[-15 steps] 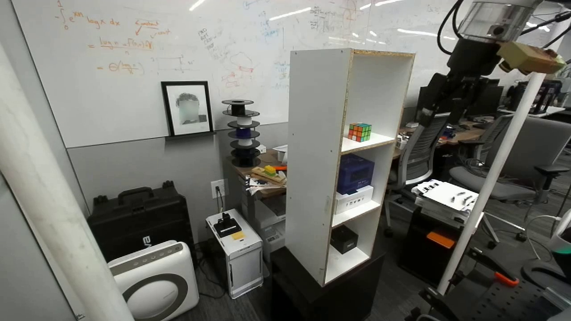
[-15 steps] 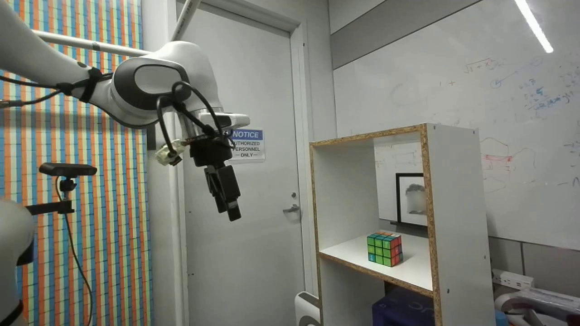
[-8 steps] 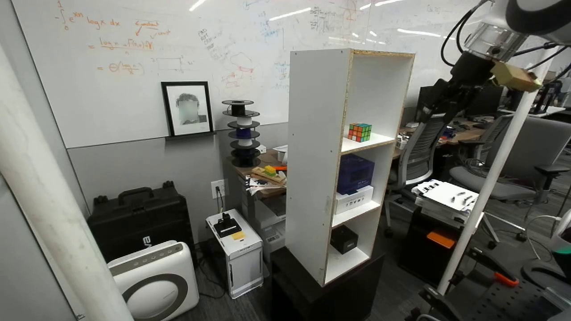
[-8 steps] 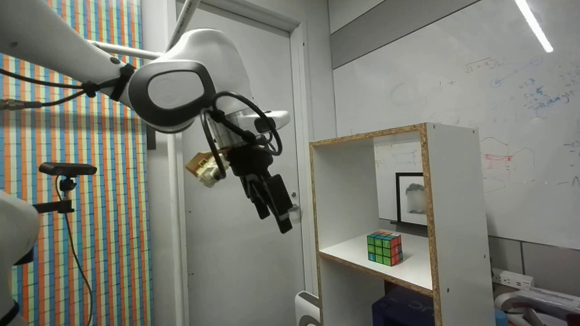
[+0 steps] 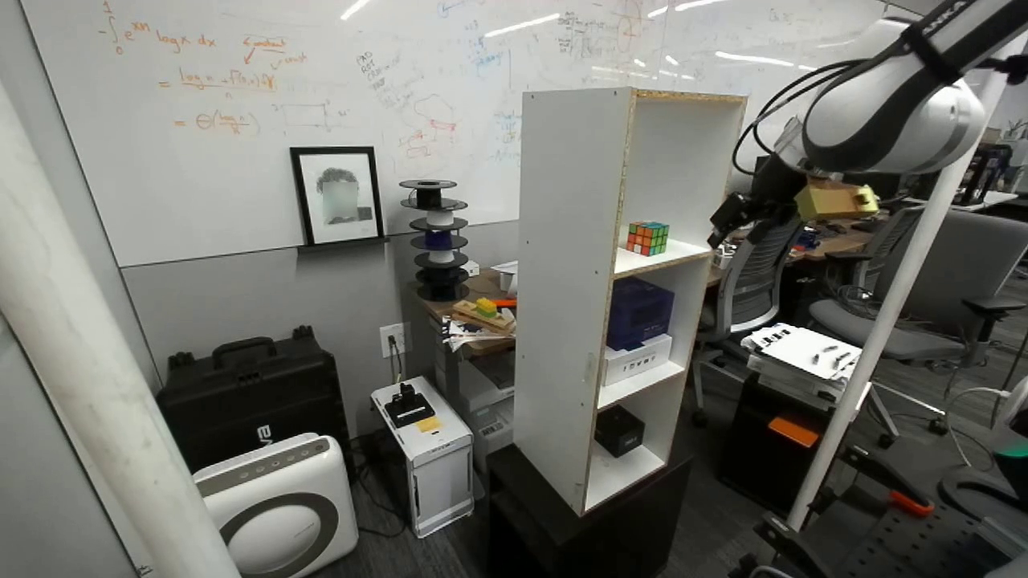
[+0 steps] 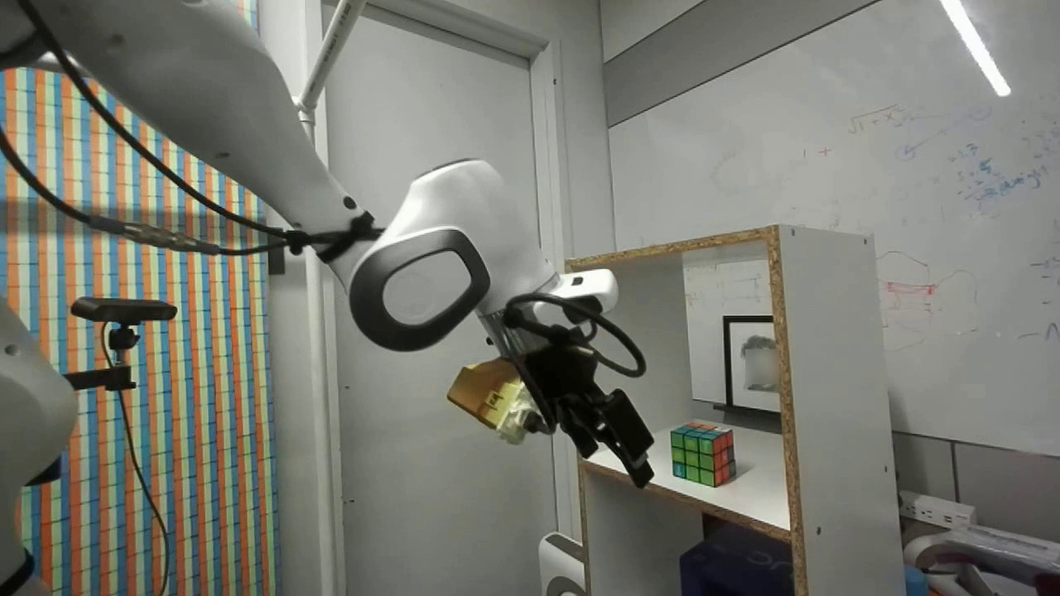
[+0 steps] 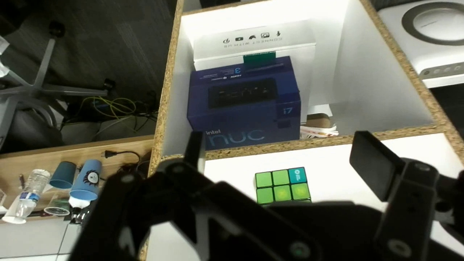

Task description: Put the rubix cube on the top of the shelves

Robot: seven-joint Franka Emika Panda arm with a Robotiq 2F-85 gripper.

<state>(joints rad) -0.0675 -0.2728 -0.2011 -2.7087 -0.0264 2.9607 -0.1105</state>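
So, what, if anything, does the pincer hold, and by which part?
Nothing is held: the pincer stands open, and the rubix cube rests apart from it, inside the shelves.

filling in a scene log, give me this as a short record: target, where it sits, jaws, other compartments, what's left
target: Rubik's Cube, green and red sides showing
location: top compartment of the white shelving unit, resting on its floor
jaws: open, apart from the cube, near the front of the top compartment
middle compartment: blue Intel NUC box on a white box
bottom compartment: black box, print too small to read
left to do: grasp the cube, set it on top of the shelving unit
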